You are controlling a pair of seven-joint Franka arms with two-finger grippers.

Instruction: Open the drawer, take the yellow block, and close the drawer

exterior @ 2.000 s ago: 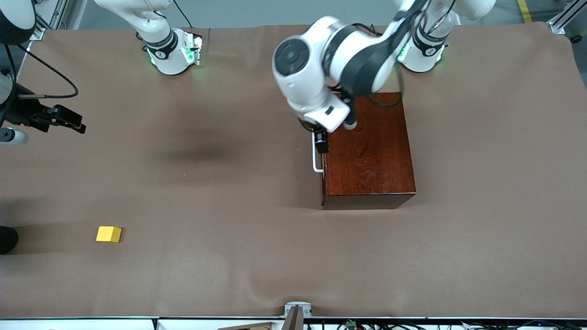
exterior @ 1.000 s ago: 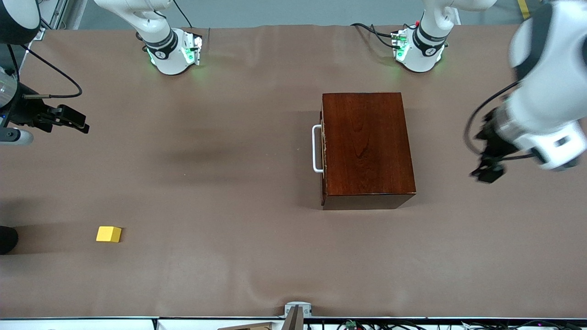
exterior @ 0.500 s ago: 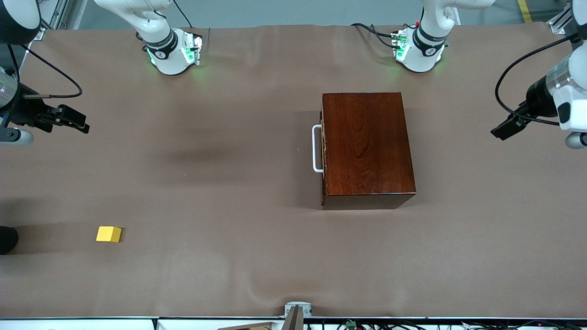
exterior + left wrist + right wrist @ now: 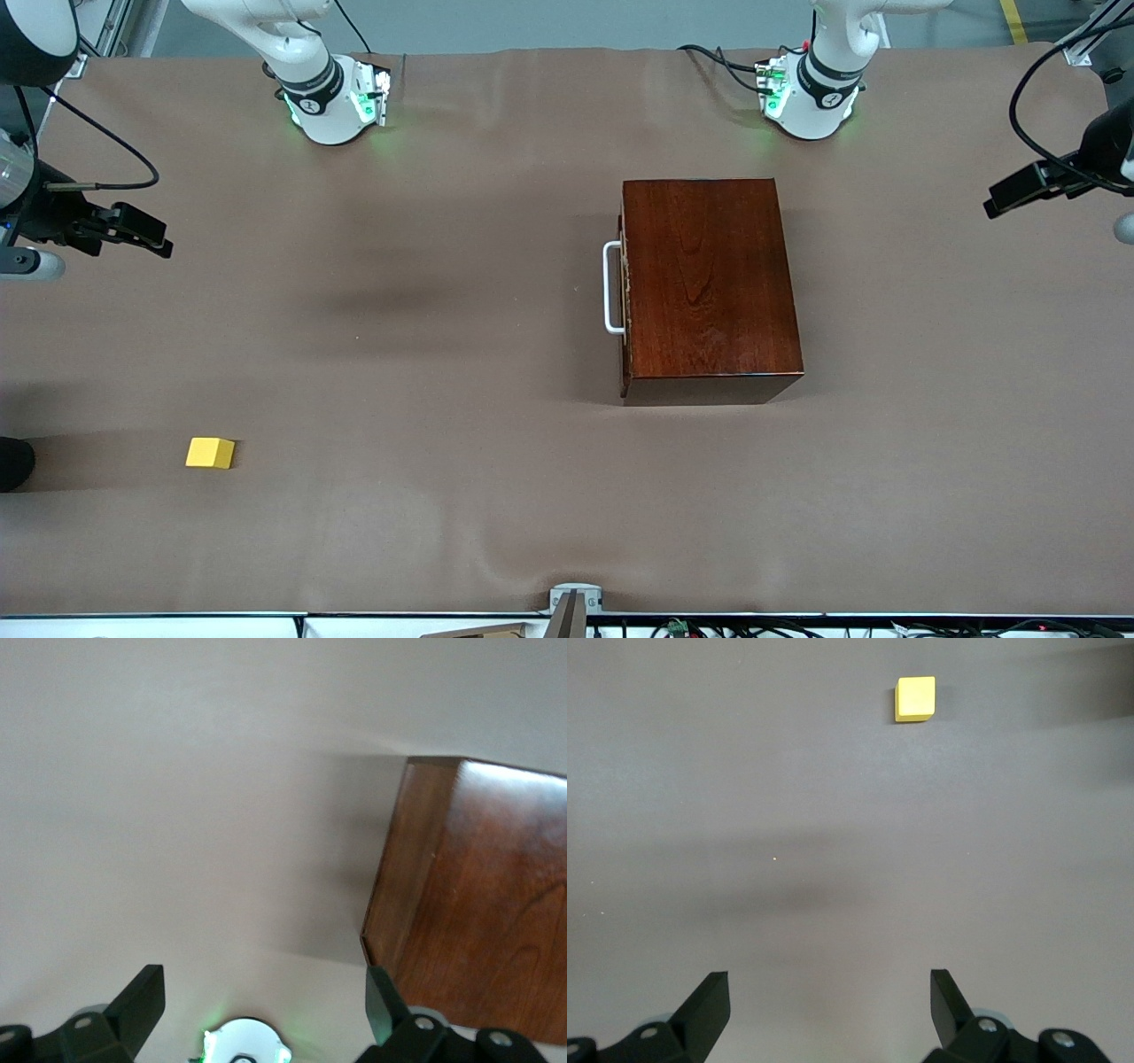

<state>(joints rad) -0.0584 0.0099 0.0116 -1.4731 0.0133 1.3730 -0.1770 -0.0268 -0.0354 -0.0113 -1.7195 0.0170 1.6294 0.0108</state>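
Note:
The drawer (image 4: 625,288) sits pushed into its glossy reddish-brown box (image 4: 711,283), and its white handle (image 4: 610,288) faces the right arm's end of the table. The yellow block (image 4: 210,453) lies on the brown cloth toward the right arm's end, nearer to the front camera than the box. My right gripper (image 4: 152,239) hangs open and empty over the cloth at that end; in the right wrist view the yellow block (image 4: 914,698) lies well off from the right gripper (image 4: 829,999). My left gripper (image 4: 999,204) is open over the left arm's end; the left wrist view shows the left gripper (image 4: 264,1001) apart from the box (image 4: 469,904).
A brown cloth (image 4: 443,354) covers the whole table. The two arm bases (image 4: 332,97) (image 4: 811,97) stand at the edge farthest from the front camera. A small grey bracket (image 4: 576,598) sits at the edge nearest that camera.
My left arm has swung away from the drawer handle, past the box, out to the left arm's end of the table. The drawer, the block and the right arm have not moved.

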